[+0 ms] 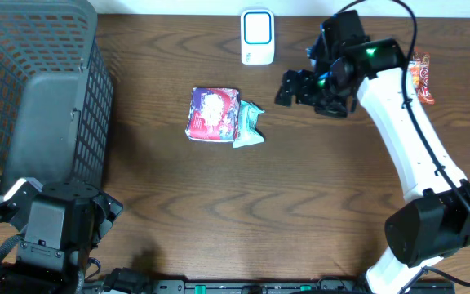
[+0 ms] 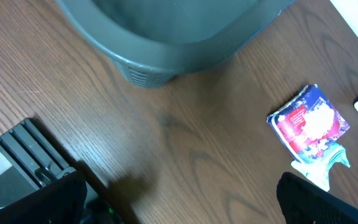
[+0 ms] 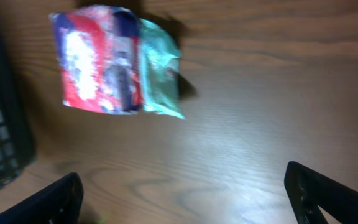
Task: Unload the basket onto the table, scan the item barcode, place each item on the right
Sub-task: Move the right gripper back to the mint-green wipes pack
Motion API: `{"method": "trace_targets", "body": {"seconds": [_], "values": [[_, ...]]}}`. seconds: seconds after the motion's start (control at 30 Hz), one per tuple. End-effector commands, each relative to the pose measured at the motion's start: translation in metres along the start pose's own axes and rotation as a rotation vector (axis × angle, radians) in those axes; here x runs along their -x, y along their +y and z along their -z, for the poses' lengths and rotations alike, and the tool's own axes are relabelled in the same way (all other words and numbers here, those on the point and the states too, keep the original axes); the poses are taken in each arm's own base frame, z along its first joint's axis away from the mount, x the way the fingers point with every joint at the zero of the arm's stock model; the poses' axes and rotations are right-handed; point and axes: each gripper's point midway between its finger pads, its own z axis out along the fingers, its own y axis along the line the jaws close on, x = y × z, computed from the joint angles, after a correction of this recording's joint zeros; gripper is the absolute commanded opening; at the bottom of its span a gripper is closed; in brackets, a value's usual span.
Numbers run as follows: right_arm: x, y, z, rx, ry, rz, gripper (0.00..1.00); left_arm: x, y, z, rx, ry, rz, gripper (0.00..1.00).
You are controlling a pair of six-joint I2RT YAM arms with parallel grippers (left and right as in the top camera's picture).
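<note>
Tabletop: you are looking at a dark brown wood-grain tabletop (image 1: 161,204), matt in the overhead view, with a soft pale glare across it in the right wrist view
Room: little of it shows; a pale strip runs beyond the far edge in the overhead view, and a pale surface lies past the tabletop's corner in the left wrist view
Near edge: a black rail (image 1: 219,287) with small green marks runs along the side nearest the arm bases
Printed packet: your item, the printed packet (image 1: 212,113), lies flat near the middle of the tabletop, red, blue and white on its upper face; the print is too blurred to pick out a barcode
Teal wrapper: a crumpled teal wrapper (image 1: 250,126) touches the packet's right edge; you cannot tell whether the two are joined
Scanner: the white scanner (image 1: 257,36) stands at the far edge, beyond the packet and a little to its right, well apart from it
Basket: a grey mesh basket (image 1: 31,90) fills the far left corner
Orange packet: an orange packet (image 1: 421,78) lies at the right side, partly behind the right arm
Left pincer: the left pincer (image 2: 179,186) has its fingers apart and holds nothing, over bare wood, with the basket ahead
Right pincer: the right pincer (image 3: 182,177) stands wide apart with nothing between its fingers, above bare wood to the right of the teal wrapper, clear of the packet
</note>
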Motion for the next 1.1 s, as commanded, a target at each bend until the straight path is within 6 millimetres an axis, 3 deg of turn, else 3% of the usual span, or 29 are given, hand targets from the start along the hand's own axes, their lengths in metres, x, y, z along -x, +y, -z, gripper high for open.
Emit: {"method": "trace_targets", "body": {"seconds": [0.0,0.17,0.37,0.73,1.07], "values": [[-0.006,0.024,-0.015,0.075,0.02,-0.004,0.99,0.002,0.002,0.0,0.01,-0.011,0.016,0.98],[-0.007,0.047,-0.026,0.111,-0.009,0.044,0.99,0.002,0.002,0.0,0.01,-0.011,0.016,0.98],[-0.004,0.058,-0.035,0.102,-0.052,0.087,0.99,0.002,0.002,0.0,0.01,-0.011,0.016,0.98],[-0.011,0.047,-0.083,0.041,-0.097,0.031,0.99,0.002,0.002,0.0,0.01,-0.011,0.016,0.98],[-0.019,0.032,-0.102,0.013,-0.095,0.028,0.99,0.002,0.002,0.0,0.01,-0.011,0.016,0.98]]}}
